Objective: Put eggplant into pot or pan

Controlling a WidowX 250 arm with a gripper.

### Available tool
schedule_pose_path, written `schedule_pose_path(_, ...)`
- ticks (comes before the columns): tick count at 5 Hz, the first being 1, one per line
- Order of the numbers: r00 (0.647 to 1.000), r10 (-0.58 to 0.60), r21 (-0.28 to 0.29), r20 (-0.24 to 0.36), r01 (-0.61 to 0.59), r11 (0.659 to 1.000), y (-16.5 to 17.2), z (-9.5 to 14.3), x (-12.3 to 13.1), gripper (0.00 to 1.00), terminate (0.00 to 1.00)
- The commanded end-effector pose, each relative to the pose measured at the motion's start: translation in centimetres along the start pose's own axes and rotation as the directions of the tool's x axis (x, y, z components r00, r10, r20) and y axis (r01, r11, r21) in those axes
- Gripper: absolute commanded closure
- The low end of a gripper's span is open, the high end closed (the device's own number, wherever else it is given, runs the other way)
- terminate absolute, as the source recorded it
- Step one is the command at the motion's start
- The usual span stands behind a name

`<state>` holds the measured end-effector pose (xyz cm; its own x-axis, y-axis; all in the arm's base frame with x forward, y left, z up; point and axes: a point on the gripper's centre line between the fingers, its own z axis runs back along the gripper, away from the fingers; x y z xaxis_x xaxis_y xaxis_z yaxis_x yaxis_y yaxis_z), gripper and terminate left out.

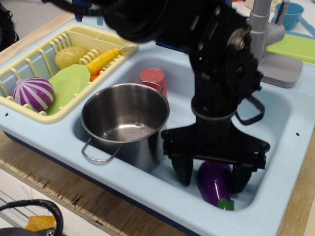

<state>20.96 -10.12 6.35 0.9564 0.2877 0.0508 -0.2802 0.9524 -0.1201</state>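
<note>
Glossy purple eggplant, green stem cap, between fingers

1. The large shiny stainless-steel pot stands in the left part of the light blue plastic toy sink.
2. The small red plastic cup sits just behind the pot.
3. The glossy purple plastic eggplant lies right of the pot, in the same basin.
4. The black robot gripper straddles the eggplant, a finger on each side.
5. The pale yellow plastic dish rack lies left of the pot.

red cup in sink – striped onion, potato in rack
</note>
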Motion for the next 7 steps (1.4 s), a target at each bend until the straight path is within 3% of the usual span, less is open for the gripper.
schedule_pose_path(1,0.998,0.011,-0.051,0.064,-0.008,0.999,-0.5,-1.1,0.0,1.0,0.0)
schedule_pose_path(2,0.996,-0.02,-0.066,0.09,0.026,0.997,-1.2,-0.8,0.8,1.0,0.0)
schedule_pose_path(3,0.986,-0.07,-0.044,0.149,0.077,0.996,-1.7,0.9,3.0,1.0,0.0)
schedule_pose_path(4,0.967,-0.136,-0.007,0.214,0.141,0.99,-1.8,3.7,6.0,1.0,0.0)
schedule_pose_path(5,0.953,-0.196,0.034,0.233,0.193,0.981,-1.3,6.0,8.3,1.0,0.0)
schedule_pose_path(7,0.958,-0.12,0.168,0.261,0.077,0.983,3.4,12.0,7.1,1.0,0.0)
